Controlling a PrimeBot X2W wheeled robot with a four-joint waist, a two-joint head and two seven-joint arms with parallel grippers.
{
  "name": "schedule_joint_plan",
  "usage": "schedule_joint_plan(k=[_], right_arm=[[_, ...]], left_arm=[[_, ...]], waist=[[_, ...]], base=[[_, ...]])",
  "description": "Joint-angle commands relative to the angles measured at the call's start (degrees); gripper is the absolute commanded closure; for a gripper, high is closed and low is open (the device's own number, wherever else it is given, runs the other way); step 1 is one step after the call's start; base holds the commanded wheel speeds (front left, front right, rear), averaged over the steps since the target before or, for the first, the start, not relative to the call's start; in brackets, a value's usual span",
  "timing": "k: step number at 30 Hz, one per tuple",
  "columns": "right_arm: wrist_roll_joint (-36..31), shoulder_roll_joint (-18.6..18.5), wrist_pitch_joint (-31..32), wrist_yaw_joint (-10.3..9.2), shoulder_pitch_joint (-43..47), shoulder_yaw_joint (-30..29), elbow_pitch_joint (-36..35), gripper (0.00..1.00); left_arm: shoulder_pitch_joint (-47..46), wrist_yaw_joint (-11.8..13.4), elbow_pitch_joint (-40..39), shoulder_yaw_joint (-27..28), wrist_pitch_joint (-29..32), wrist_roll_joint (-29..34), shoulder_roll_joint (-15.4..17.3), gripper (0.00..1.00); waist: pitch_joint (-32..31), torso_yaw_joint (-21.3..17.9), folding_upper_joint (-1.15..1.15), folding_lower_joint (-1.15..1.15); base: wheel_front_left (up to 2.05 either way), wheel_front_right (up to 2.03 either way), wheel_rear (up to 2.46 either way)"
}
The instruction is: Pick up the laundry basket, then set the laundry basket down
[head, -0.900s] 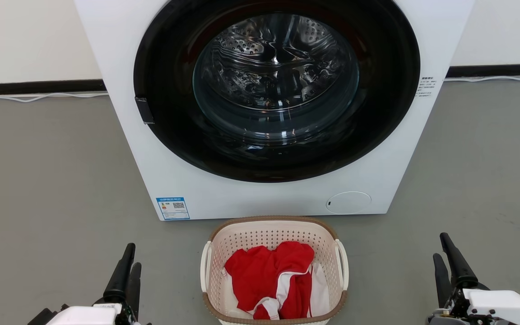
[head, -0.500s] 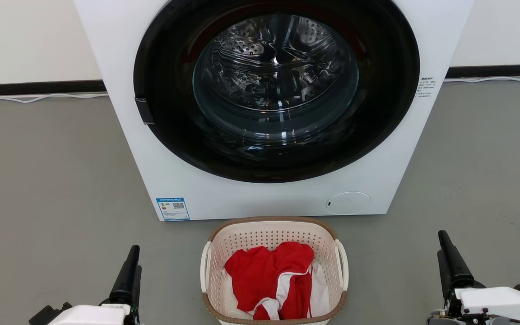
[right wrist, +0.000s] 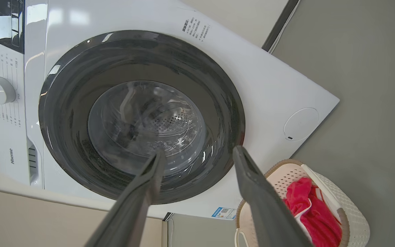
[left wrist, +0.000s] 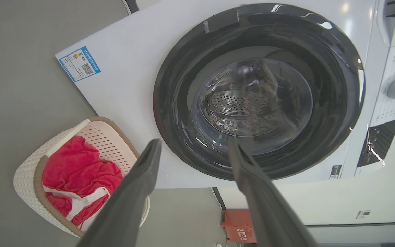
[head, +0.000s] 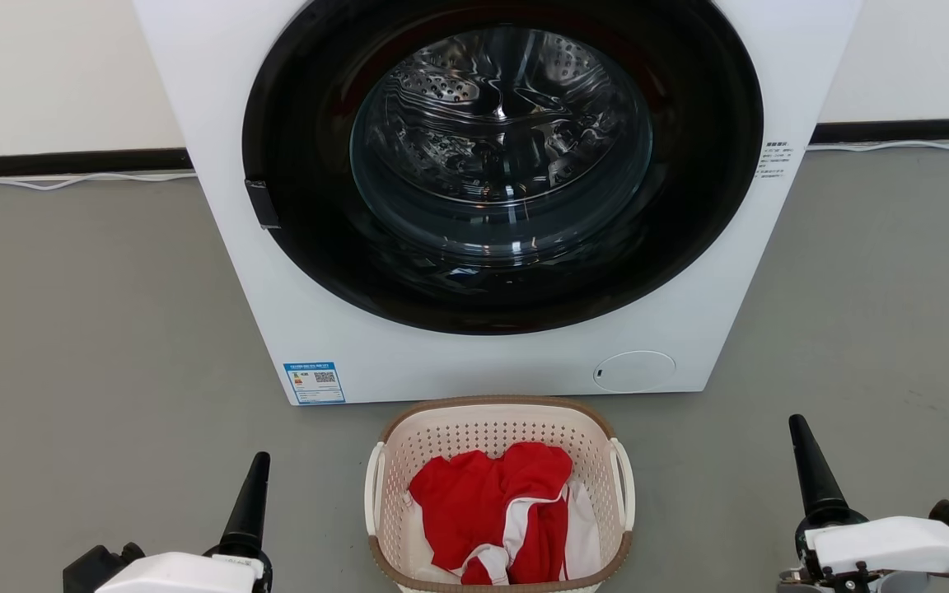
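On the floor (head: 71, 329), the basket (head: 491, 430) (red clothes (head: 483, 502) inside) sits between left claw (left wrist: 194, 144) and right claw (right wrist: 199, 152), both wide open, empty.

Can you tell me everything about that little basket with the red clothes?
The laundry basket is small, cream-white plastic full of little holes, with a brown woven-look rim and a white loop handle on each side. It stands upright on the grey floor close in front of the washing machine, holding crumpled red-and-white cloth.
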Motion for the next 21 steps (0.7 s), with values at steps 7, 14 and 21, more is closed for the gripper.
schedule_joint_plan(k=[7,14,21], right_arm=[[-9.58,-0.54,-2.12,0.22,-0.91,0.72,-2.15,0.0],[-14.7,-0.56,-3.13,0.24,-1.09,0.84,-2.24,0.0],[-20.37,-0.59,-4.3,0.26,-1.2,1.07,-2.24,0.0]], left_arm=[[-1.71,0.76,-0.8,-0.38,-1.84,7.1,0.48,0.0],[-1.76,1.3,-0.62,-0.59,-2.85,11.87,0.53,0.0],[-1.78,1.53,-0.39,-0.55,-4.02,17.09,0.58,0.0]], waist=[[-0.11,-0.18,0.0,-0.01],[-0.16,-0.28,0.0,-0.01],[-0.26,-0.39,0.0,-0.01]], base=[[0.0,0.0,0.0],[0.0,0.0,0.0],[0.0,0.0,0.0]])
